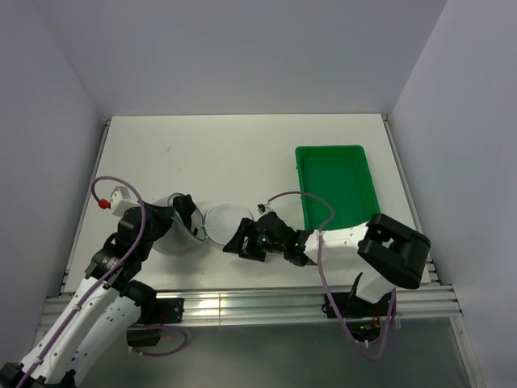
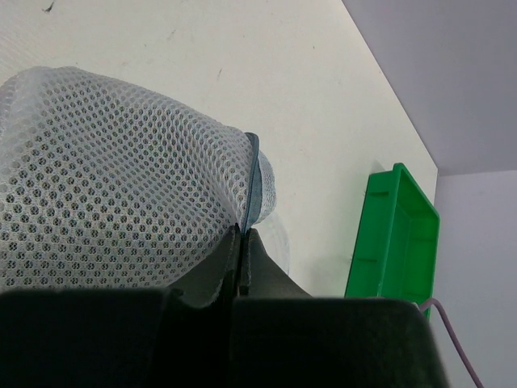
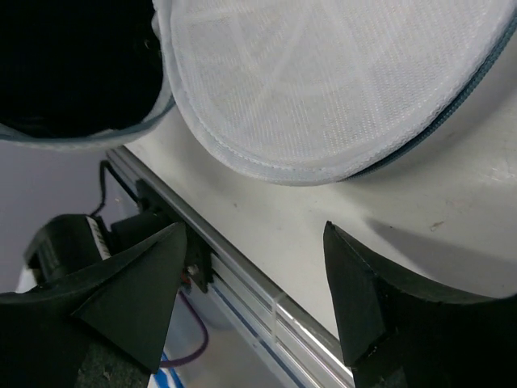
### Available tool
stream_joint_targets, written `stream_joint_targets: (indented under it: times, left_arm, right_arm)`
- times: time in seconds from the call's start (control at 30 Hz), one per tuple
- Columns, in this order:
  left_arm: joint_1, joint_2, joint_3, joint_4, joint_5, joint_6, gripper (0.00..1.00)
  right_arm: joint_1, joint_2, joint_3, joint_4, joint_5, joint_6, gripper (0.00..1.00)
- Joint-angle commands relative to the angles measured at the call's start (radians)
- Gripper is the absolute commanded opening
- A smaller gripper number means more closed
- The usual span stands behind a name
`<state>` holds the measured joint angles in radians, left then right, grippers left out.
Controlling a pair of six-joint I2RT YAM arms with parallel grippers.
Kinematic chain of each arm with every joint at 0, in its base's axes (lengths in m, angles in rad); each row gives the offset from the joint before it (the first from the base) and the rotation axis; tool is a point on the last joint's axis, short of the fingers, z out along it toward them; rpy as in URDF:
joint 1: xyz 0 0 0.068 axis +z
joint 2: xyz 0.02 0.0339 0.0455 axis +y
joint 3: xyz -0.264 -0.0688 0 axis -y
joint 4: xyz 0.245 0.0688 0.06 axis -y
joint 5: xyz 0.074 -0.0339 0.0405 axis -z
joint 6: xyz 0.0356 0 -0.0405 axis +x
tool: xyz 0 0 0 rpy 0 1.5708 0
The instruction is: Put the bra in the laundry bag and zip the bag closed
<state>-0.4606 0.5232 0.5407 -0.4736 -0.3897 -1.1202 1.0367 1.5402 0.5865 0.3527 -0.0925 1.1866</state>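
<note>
Top, left-wrist and right-wrist views of a two-arm station at a white table (image 1: 226, 153).

The small white translucent mesh laundry bag (image 1: 182, 242) lies on its side near the front edge of the table, in front of the left arm. Its round flat mesh lid (image 3: 323, 81), edged with a grey-blue zipper rim, hangs open and rests on the table beside the bag's mouth, toward the right arm.

The left gripper (image 2: 242, 234) has its fingers pressed together, pinching the bag's mesh at the zipper rim.

The right gripper (image 3: 254, 234) has its fingers spread and holds nothing. It hovers low over the table top, just beside the lid and not touching it.

The soft black fabric bra (image 3: 73, 65) is inside the bag. The right-wrist view shows it as a dark mass filling the open mouth; its straps cannot be made out.

The green rectangular plastic tray (image 1: 335, 186) stands apart at the right of the table. An aluminium rail (image 3: 242, 275) runs along the table's front edge.
</note>
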Motion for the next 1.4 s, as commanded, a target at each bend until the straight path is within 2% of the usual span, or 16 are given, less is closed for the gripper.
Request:
stream_joint_targets:
  times: [0.0, 0.2, 0.5, 0.67, 1.03, 1.13, 1.17, 1.27, 1.37]
  left_arm:
    - [-0.003, -0.005, 0.042, 0.041, 0.008, -0.003, 0.00]
    - [-0.003, -0.008, 0.053, 0.032, 0.006, -0.001, 0.00]
    - [-0.001, -0.017, 0.067, 0.009, 0.002, 0.005, 0.00]
    - [-0.001, -0.026, 0.068, -0.008, 0.005, 0.003, 0.00]
    - [-0.001, -0.038, 0.070, -0.033, 0.014, -0.001, 0.00]
    - [-0.001, -0.046, 0.068, -0.043, 0.015, -0.004, 0.00]
    - [-0.003, -0.048, 0.068, -0.045, 0.017, -0.004, 0.00]
    - [-0.003, -0.055, 0.070, -0.056, 0.020, 0.005, 0.00]
    - [-0.003, -0.058, 0.070, -0.063, 0.026, 0.011, 0.00]
  right_arm:
    - [0.006, 0.009, -0.037, 0.206, 0.080, 0.099, 0.76]
    - [0.005, 0.043, -0.103, 0.296, 0.177, 0.220, 0.80]
    - [0.002, 0.159, -0.160, 0.459, 0.203, 0.370, 0.81]
    - [-0.020, 0.251, -0.159, 0.581, 0.204, 0.387, 0.81]
    - [-0.079, 0.271, -0.113, 0.597, 0.292, 0.332, 0.73]
    - [-0.090, 0.271, -0.096, 0.597, 0.306, 0.309, 0.60]
    - [-0.092, 0.268, -0.087, 0.597, 0.309, 0.288, 0.45]
    - [-0.093, 0.229, -0.054, 0.556, 0.333, 0.224, 0.13]
    - [-0.092, 0.160, 0.005, 0.421, 0.378, 0.133, 0.01]
